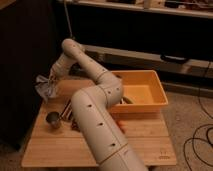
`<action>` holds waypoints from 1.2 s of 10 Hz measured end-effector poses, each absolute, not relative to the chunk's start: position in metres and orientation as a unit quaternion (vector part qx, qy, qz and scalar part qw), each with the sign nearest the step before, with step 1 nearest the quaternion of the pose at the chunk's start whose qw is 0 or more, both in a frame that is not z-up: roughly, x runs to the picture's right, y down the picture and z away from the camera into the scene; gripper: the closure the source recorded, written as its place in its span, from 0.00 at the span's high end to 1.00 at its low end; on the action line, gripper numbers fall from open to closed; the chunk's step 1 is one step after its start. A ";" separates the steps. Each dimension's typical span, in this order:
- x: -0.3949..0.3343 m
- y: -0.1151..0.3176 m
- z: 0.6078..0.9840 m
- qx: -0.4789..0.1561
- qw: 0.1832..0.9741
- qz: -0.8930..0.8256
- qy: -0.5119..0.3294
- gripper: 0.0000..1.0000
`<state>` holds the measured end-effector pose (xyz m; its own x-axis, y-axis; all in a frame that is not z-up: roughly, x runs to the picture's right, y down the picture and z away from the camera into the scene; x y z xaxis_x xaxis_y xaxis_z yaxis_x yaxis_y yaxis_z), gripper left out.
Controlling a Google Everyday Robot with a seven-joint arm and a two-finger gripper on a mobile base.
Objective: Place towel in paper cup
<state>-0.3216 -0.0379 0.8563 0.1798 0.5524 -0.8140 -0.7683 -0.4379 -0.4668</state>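
My gripper (51, 79) is at the far left of the wooden table (145, 142), at the end of the arm that reaches out from the lower middle of the view. It is shut on a grey crumpled towel (44, 90), which hangs below it above the table's back left corner. A small grey cup (53, 120) stands upright on the table, in front of the towel, below it in the view and slightly to the right. The towel is apart from the cup.
An orange plastic bin (150, 102) sits at the back right of the table. A dark striped object (67, 111) lies right of the cup, partly hidden by my arm. A dark cabinet stands to the left, and cables lie on the floor at the right.
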 end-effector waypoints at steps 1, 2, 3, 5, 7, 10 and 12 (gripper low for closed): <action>-0.321 -0.039 0.855 -0.564 0.523 0.632 0.096 0.00; -0.321 -0.039 0.853 -0.562 0.529 0.629 0.093 0.00; -0.322 -0.041 0.850 -0.548 0.543 0.632 0.073 0.00; -0.321 -0.040 0.844 -0.516 0.565 0.643 0.031 0.00; -0.333 -0.026 0.845 -0.515 0.573 0.636 0.032 0.00; -0.336 -0.015 0.851 -0.517 0.573 0.636 0.030 0.00; -0.336 -0.012 0.850 -0.511 0.574 0.640 0.014 0.00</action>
